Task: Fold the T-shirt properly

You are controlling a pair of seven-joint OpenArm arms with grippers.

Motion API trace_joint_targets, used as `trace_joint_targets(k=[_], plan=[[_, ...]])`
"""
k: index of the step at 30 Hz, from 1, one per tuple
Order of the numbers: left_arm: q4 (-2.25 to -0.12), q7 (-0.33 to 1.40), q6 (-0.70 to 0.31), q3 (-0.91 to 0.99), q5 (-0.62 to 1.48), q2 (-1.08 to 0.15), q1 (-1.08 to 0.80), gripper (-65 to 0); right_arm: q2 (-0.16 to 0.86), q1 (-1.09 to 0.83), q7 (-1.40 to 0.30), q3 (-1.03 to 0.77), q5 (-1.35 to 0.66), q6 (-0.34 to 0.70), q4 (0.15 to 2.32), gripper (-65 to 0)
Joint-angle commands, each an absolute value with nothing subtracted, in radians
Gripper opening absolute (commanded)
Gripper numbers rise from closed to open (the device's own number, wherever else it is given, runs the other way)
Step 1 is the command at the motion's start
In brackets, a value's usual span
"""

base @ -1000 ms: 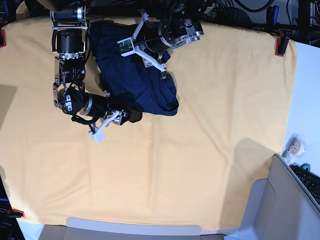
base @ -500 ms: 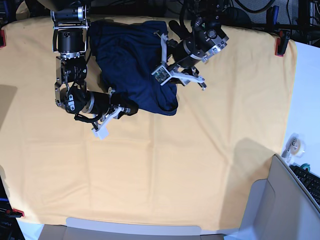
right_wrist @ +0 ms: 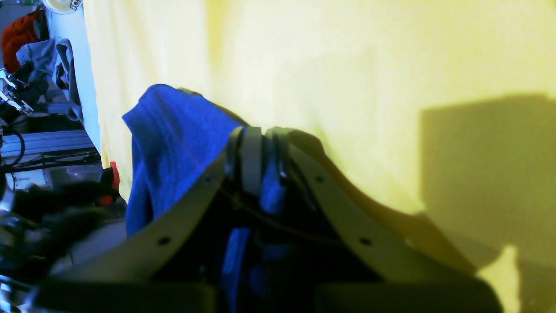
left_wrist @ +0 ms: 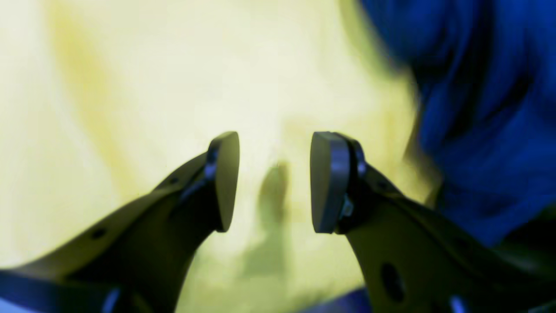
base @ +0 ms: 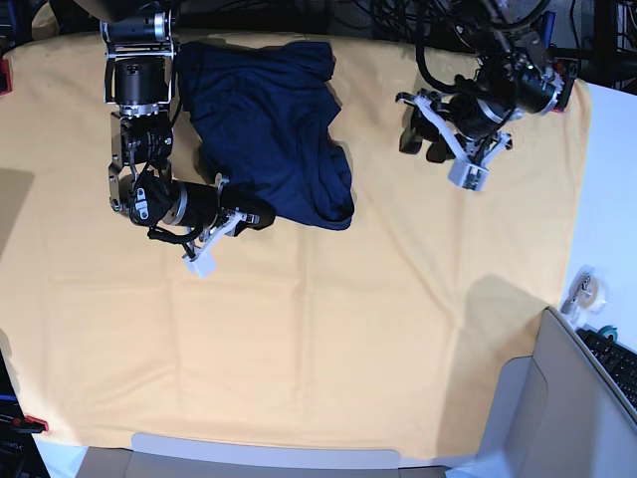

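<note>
Risk, pinch: the right pincer (right_wrist: pixel 260 165) is clamped on a corner of the T-shirt (base: pixel 264 129), and only a thin fold seems to sit between the pads. A pull could let that fold slip out, since the fabric looks thin and soft.
Risk, drag: if the right arm pulls its corner alone, the whole bunched heap may slide over the surface (base: pixel 318 349) instead of spreading, because nothing pins the far side.
Risk, cloth: the yellow cloth (base: pixel 418 299) under the shirt could be caught and rucked if a pincer bites low.
Risk, left arm: the left pincer (left_wrist: pixel 274 180) is open and holds nothing, hanging over bare yellow cloth well apart from the garment in the base view. It cannot steady the shirt from there.
Shirt, place: near the top edge of the surface, toward the side of the arm with the right wrist camera, its lower corner at that pincer.
Shirt, look: plain dark navy, no print, crumpled into a rough lump with overlapping layers and a rolled lower hem. Sleeves and collar cannot be told apart.
Shirt, progress: judged unfolded and not yet flat. It likely needs spreading first.
Blur: the left wrist view is soft, with blue fabric at its right edge.
</note>
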State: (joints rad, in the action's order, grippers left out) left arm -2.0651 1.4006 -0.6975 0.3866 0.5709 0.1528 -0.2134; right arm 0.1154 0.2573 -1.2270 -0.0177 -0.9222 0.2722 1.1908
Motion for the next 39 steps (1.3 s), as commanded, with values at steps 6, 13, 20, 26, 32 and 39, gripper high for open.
trace_joint_targets(k=[6, 13, 20, 26, 32, 39], plan=[[-2.029, 1.396, -0.698, 0.340, 0.610, 0.108, -0.251, -36.2, 0.117, 0.260, -1.236, -0.016, -0.932, 0.265, 1.191, -65.0], [-2.025, 1.396, -0.698, 0.176, 0.611, 0.090, -0.317, -30.9, 0.117, 0.259, -1.236, -0.016, -0.932, 0.265, 1.191, -65.0], [-2.022, 1.396, -0.698, 0.082, 0.611, 0.093, -0.348, -30.8, 0.117, 0.248, -1.236, -0.016, -0.932, 0.265, 1.196, -65.0], [-1.925, 1.396, -0.698, 0.045, 0.624, 0.096, -0.349, -30.8, 0.117, 0.243, -1.236, -0.016, -0.932, 0.265, 1.196, -65.0], [-1.819, 1.396, -0.698, 0.045, 0.688, 0.091, -0.343, -30.8, 0.117, 0.243, -1.236, -0.016, -0.932, 0.265, 1.196, -65.0], [-1.810, 1.396, -0.698, 0.041, 0.690, 0.090, -0.328, -30.7, 0.117, 0.243, -1.236, -0.016, -0.932, 0.265, 1.196, -65.0]])
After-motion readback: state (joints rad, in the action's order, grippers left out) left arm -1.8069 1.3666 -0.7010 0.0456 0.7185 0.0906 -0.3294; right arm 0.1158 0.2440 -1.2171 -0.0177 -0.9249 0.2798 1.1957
